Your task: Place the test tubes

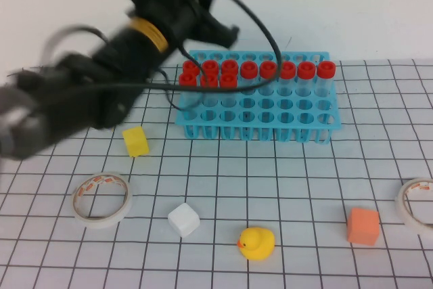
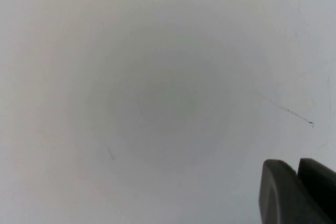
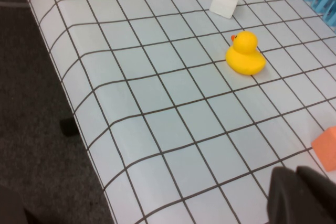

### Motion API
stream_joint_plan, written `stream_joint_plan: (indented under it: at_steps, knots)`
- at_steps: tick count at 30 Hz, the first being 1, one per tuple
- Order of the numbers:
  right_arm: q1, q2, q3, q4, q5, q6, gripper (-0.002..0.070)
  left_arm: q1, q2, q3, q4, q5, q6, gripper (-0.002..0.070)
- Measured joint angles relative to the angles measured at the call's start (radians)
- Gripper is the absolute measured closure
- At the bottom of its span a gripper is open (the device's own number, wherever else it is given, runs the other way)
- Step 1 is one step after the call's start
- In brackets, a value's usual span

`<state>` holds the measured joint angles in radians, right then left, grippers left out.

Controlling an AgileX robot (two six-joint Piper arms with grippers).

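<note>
Several red-capped test tubes [image 1: 268, 69] stand upright in the blue rack [image 1: 270, 123], filling a row across its middle, with three more [image 1: 208, 79] in the next row forward at the left. My left arm is raised over the rack's back left corner. The left gripper [image 1: 224, 32] hangs above the tubes, touching none. In the left wrist view the left gripper [image 2: 298, 163] points at a bare white wall, fingers shut together on nothing. The right gripper [image 3: 296, 174] is out of the high view; it hovers shut over the table's front right area, beside the orange cube [image 3: 325, 148].
On the gridded table lie a yellow cube [image 1: 135, 141], a tape roll [image 1: 101, 199], a white cube [image 1: 183, 220], a rubber duck [image 1: 257, 243], an orange cube [image 1: 363, 226] and a second tape roll [image 1: 416, 204]. The table's edge [image 3: 68, 93] drops to dark floor.
</note>
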<state>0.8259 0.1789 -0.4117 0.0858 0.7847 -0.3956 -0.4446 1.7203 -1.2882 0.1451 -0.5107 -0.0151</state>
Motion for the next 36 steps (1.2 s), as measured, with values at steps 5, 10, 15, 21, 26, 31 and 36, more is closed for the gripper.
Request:
stream_joint_plan:
  at_steps: [5, 10, 15, 21, 26, 31, 36]
  knots:
    - [0.0, 0.0, 0.0, 0.0, 0.0, 0.0, 0.0678, 0.0, -0.182, 0.0, 0.0, 0.201, 0.061, 0.0665]
    - [0.0, 0.0, 0.0, 0.0, 0.0, 0.0, 0.0678, 0.0, -0.351, 0.0, 0.025, 0.39, 0.069, 0.0671]
    - [0.0, 0.0, 0.0, 0.0, 0.0, -0.002, 0.0678, 0.0, -0.477, 0.0, 0.04, 0.491, 0.073, 0.0674]
    - [0.0, 0.0, 0.0, 0.0, 0.0, -0.002, 0.0678, 0.0, -0.517, 0.0, 0.04, 0.501, 0.073, 0.0674]
    - [0.0, 0.0, 0.0, 0.0, 0.0, -0.002, 0.0678, 0.0, -0.508, 0.0, 0.04, 0.511, 0.073, 0.0674]
    - [0.0, 0.0, 0.0, -0.072, -0.069, 0.028, 0.0678, 0.0, -0.519, 0.0, 0.041, 0.592, 0.073, 0.0675]
    - [0.0, 0.0, 0.0, -0.086, -0.075, 0.034, 0.0678, 0.0, -0.574, 0.0, 0.066, 0.691, 0.089, 0.0675]
